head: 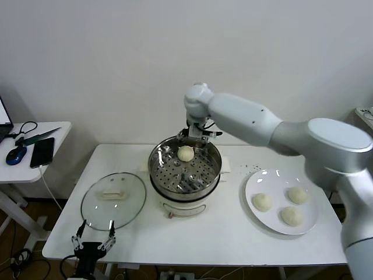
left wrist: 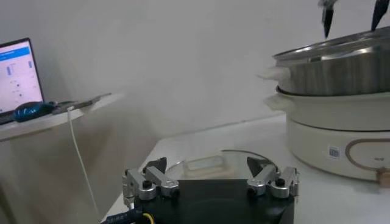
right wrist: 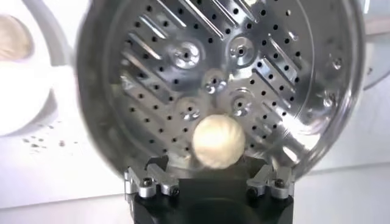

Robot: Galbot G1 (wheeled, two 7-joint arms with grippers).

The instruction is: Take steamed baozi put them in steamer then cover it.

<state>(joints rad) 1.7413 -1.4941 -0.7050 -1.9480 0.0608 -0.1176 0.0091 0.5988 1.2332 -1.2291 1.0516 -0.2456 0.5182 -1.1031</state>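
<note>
While the right gripper (head: pixel 198 135) hovers, fingers released, over the shiny round steel steamer (head: pixel 185 169), one cream-white round baozi (head: pixel 185 153) lies inside; left gripper (head: pixel 93 244) idles spread.

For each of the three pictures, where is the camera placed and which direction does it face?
Head view: on the robot's head, facing forward and down at the table; shows the right arm over the steamer and the left hand at the near edge.
Left wrist view: on the left wrist, low, facing along the table past the cover; shows the open left hand.
Right wrist view: on the right wrist, looking down into the steamer at one baozi; shows the open right hand.
Shared: all three views show the steamer.
</note>
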